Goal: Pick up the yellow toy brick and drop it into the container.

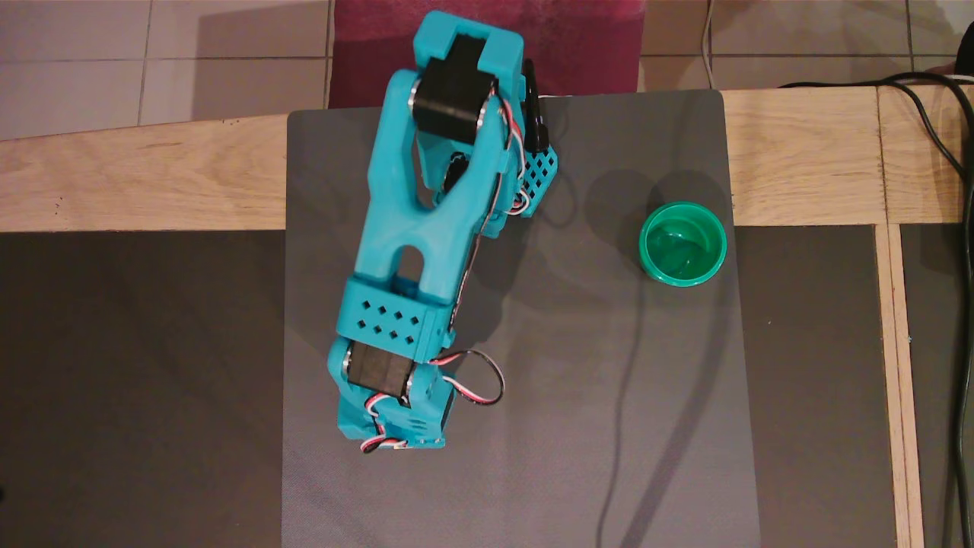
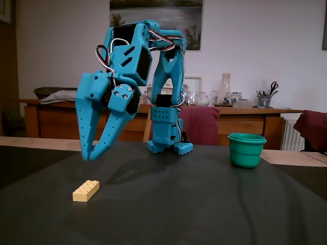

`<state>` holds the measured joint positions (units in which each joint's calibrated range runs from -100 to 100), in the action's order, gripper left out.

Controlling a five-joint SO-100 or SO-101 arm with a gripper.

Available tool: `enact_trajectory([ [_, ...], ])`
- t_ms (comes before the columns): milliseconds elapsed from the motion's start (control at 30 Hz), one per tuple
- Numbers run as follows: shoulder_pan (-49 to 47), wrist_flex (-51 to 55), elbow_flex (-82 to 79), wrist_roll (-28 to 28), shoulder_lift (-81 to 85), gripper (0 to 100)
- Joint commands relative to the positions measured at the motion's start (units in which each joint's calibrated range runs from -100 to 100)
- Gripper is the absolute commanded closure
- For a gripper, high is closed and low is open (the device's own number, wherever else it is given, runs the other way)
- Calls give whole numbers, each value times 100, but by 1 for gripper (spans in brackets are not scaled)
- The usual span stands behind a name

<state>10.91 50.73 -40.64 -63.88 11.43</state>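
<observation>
The yellow toy brick lies flat on the dark mat in the fixed view, near the front left. In the overhead view it is hidden under the arm. My teal gripper points down, its tips together, empty, a short way above and slightly behind the brick. In the overhead view only the gripper's top shows; the fingertips are hidden. The green container stands upright and empty at the mat's right edge; in the fixed view it stands far to the right of the gripper.
The arm's base stands at the mat's far edge. The grey mat lies on a wooden-framed table. A black cable runs along the right side.
</observation>
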Motion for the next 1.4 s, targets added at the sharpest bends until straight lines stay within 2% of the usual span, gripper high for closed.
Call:
enact_trajectory([
  [0,104,-217,30,-42,-72,100],
  [67,112,-324,30,-42,-123,98],
  [200,150,-350,21,-47,-131,85],
  [333,313,-359,12,-282,-131,77],
  [900,406,-359,-123,-423,-140,77],
  [1100,414,-359,-105,-423,-140,68],
  [1367,406,-359,-105,-423,-148,67],
])
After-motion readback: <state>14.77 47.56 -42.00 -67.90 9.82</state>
